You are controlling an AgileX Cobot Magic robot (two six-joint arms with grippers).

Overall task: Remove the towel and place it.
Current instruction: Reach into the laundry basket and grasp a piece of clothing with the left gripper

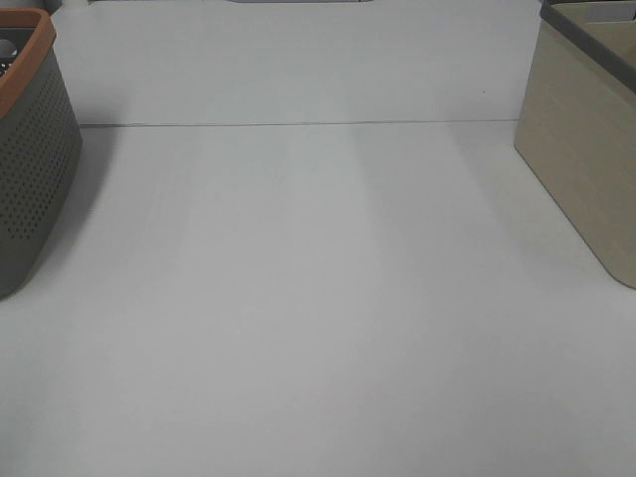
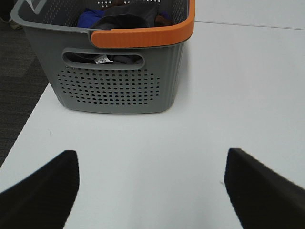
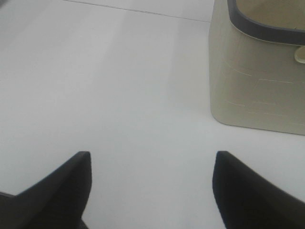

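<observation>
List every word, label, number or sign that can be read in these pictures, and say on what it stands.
No text can be read.
White tag, seen through the handle slot of the grey basket: dark print, too small to read.
White strokes near that basket's rim: cut off, unreadable.
Beige basket: no text shows.

Right pincer [image 3: 152, 160] spread wide, nothing between its dark fingers [image 3: 62, 186], above the white table [image 3: 119, 81]. Beige basket [image 3: 252, 86] with dark grey rim [image 3: 259, 32] stands on the table ahead, apart from the pincer.
</observation>
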